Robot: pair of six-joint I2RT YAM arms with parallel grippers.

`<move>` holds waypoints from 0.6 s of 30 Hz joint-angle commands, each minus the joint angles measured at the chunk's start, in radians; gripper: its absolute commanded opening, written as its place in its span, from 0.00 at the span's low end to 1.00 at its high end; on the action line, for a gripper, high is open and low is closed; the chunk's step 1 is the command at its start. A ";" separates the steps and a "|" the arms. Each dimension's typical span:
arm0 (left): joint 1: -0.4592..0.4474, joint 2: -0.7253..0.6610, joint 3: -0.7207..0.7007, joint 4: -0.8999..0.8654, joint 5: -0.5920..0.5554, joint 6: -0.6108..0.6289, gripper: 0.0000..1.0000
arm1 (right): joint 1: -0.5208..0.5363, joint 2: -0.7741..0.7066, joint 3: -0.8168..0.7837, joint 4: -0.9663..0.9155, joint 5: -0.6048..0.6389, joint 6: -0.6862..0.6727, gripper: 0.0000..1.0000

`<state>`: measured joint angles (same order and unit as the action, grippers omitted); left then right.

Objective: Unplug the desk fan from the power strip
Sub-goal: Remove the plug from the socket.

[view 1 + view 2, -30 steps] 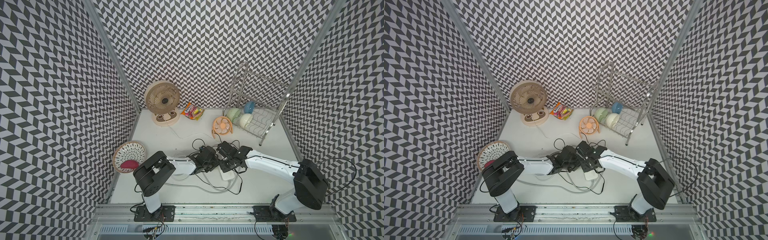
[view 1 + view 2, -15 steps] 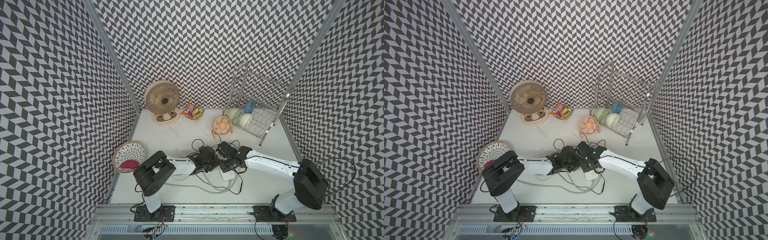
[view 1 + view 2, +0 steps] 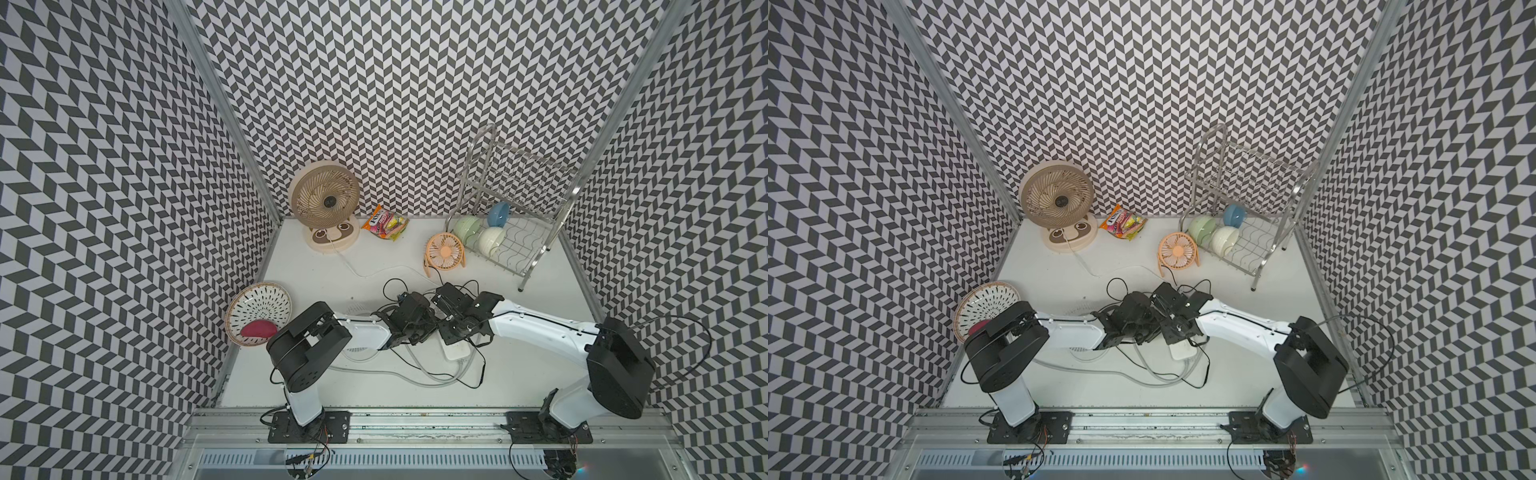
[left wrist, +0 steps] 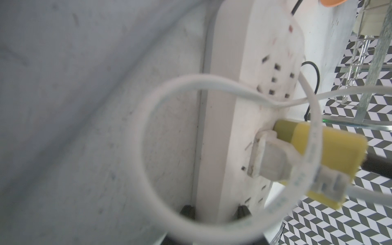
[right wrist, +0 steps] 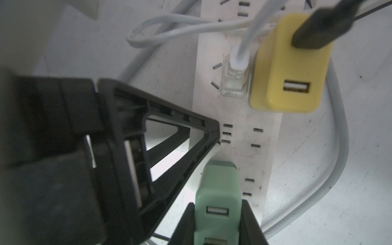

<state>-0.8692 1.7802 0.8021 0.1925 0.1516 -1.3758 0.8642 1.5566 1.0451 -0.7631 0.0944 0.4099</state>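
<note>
right wrist view: right tool (image 5: 218, 224) grips the green adapter (image 5: 218, 186), seemingly seated in the power strip (image 5: 239, 135) the left tool (image 4: 214, 211) clamps; unplugging not yet done.

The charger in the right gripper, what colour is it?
Mint green charger, clearest in right wrist view.

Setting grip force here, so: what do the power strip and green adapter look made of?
The power strip looks like hard white plastic, matte, with moulded slots and reddish scuffs. The green adapter seems rigid moulded plastic too: smooth, faint sheen, rounded corners.
</note>
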 commanded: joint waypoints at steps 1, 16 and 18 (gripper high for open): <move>-0.008 0.085 -0.046 -0.189 0.005 -0.014 0.36 | 0.053 -0.020 0.113 0.104 -0.071 -0.030 0.21; -0.005 0.092 -0.046 -0.196 0.011 -0.016 0.36 | 0.061 -0.082 0.030 0.260 -0.241 0.022 0.22; -0.005 0.092 -0.045 -0.195 0.013 -0.016 0.36 | 0.063 -0.087 0.018 0.246 -0.123 0.051 0.22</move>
<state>-0.8631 1.7798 0.8021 0.1894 0.1608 -1.3815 0.8799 1.5459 1.0351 -0.7555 0.1024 0.4381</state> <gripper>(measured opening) 0.365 0.276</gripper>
